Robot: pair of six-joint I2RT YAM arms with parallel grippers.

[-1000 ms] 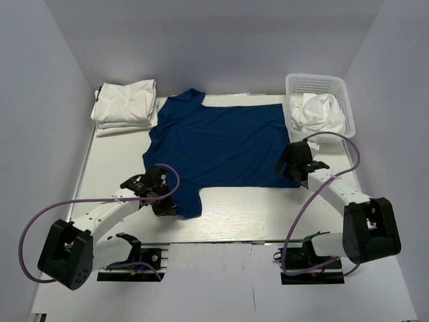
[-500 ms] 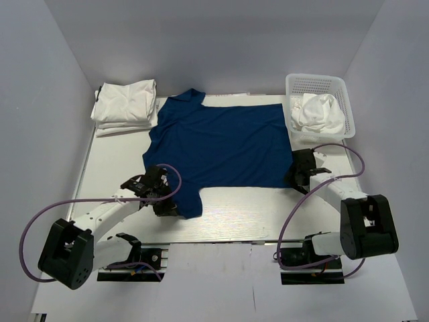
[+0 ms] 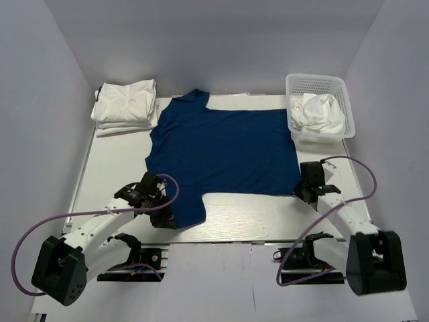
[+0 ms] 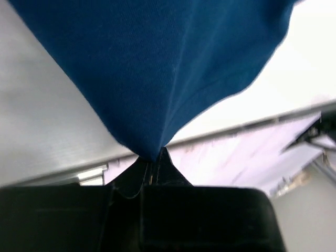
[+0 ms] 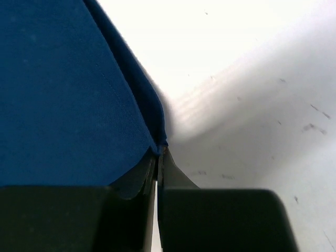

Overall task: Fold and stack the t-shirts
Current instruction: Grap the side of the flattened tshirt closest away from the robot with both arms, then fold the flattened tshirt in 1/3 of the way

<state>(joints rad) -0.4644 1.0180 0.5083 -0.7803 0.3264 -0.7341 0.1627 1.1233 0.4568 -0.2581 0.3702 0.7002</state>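
A royal blue t-shirt (image 3: 221, 151) lies spread flat across the middle of the table. My left gripper (image 3: 163, 216) is shut on its near left corner, where the cloth (image 4: 157, 79) comes to a point between the closed jaws (image 4: 154, 157). My right gripper (image 3: 303, 190) is shut on the near right corner of the same shirt (image 5: 68, 94), its hem pinched at the fingertips (image 5: 159, 152). Folded white t-shirts (image 3: 125, 105) are stacked at the far left. Another white t-shirt (image 3: 318, 113) lies crumpled in the basket.
A white mesh basket (image 3: 318, 85) stands at the far right corner. Grey walls close in the table on three sides. Bare table surface (image 3: 255, 211) shows between the shirt's near hem and the table's near edge (image 3: 221, 238).
My right gripper moved right and toward me to the shirt's near right corner and shut on it. The left gripper pulled its corner slightly toward me, and the shirt shifted with it.
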